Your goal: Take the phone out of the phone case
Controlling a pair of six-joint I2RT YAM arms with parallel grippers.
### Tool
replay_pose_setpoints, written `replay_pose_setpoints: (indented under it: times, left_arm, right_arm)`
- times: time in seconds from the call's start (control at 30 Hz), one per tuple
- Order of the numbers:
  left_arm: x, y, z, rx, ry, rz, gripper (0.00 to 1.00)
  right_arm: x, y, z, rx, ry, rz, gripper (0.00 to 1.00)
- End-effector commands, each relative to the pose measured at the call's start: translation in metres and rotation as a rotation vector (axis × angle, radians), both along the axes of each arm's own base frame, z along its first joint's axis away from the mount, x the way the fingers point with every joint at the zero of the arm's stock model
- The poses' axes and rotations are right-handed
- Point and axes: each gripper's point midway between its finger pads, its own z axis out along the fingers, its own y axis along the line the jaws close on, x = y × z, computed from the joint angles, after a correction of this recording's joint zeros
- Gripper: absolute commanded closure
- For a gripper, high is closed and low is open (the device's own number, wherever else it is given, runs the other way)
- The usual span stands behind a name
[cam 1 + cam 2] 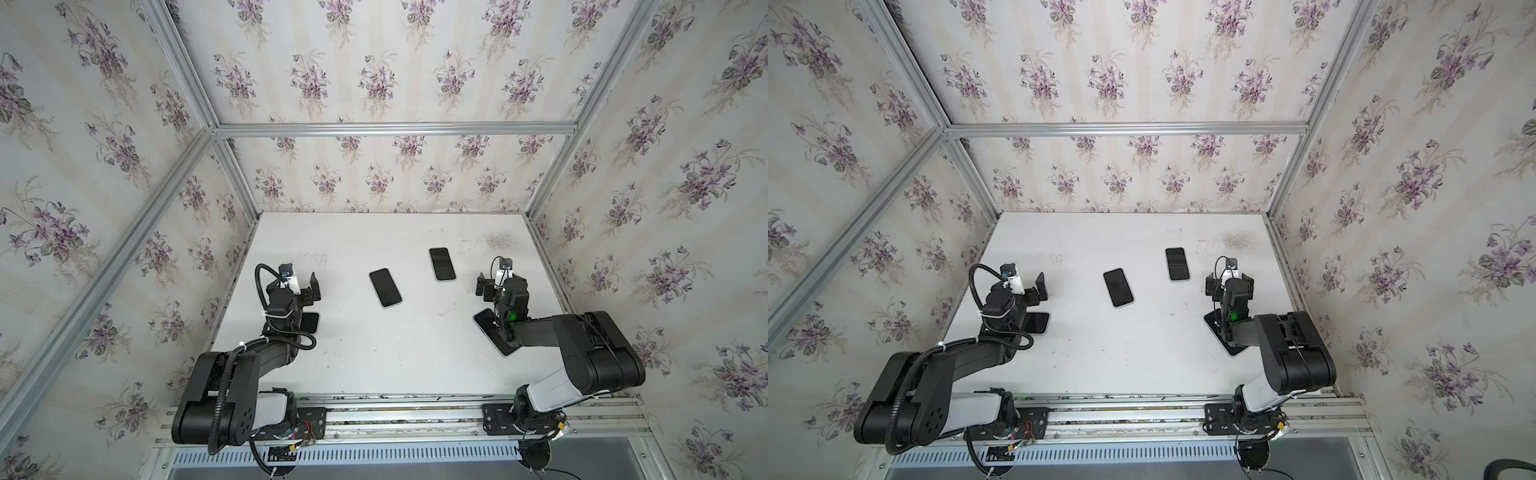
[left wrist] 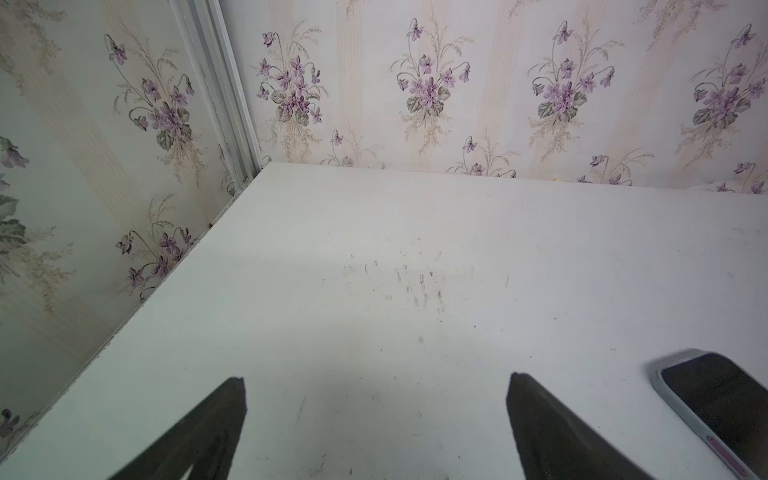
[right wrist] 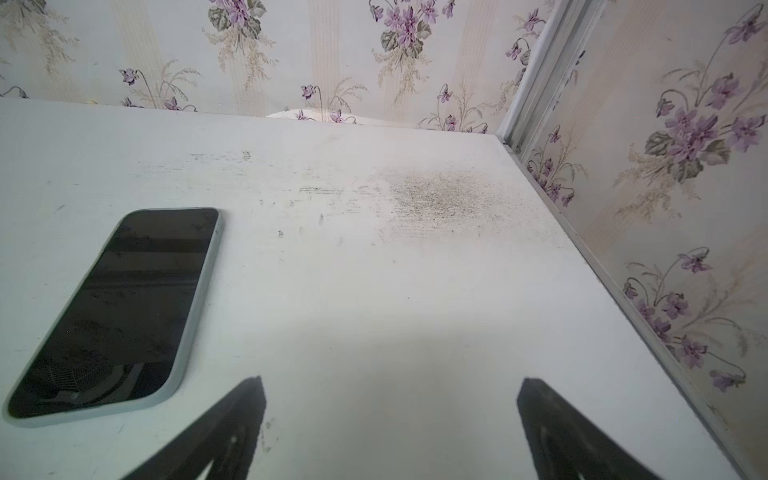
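Left gripper (image 2: 376,379) and right gripper (image 3: 390,380) spread wide, empty, over table (image 1: 374,357) | left phone (image 1: 311,322) mostly hidden under left arm (image 1: 274,353) | right phone (image 1: 484,323) half covered by right arm (image 1: 540,332) | centre phone (image 1: 385,287) and far phone (image 1: 442,264) flat mid-table, screens up | pale case (image 3: 193,316) rimming far phone | centre phone cut off in left wrist view

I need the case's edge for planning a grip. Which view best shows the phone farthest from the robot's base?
The right wrist view: the far phone lies large, pale case rim clear. Both top views show it small; the left wrist view misses it.
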Motion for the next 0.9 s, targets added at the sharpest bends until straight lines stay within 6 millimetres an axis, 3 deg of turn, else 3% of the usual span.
replay_pose_setpoints:
  times: [0.0, 0.87]
  left_arm:
    - [0.0012, 0.0016, 0.0088, 0.005, -0.036, 0.007, 0.00]
    - [0.0015, 0.0014, 0.0089, 0.005, -0.036, 0.006, 0.00]
  right_arm:
    - [0.0039, 0.0013, 0.0069, 0.012, -0.025, 0.002, 0.00]
    - [0.0041, 0.0030, 0.0067, 0.011, -0.023, 0.015, 0.00]
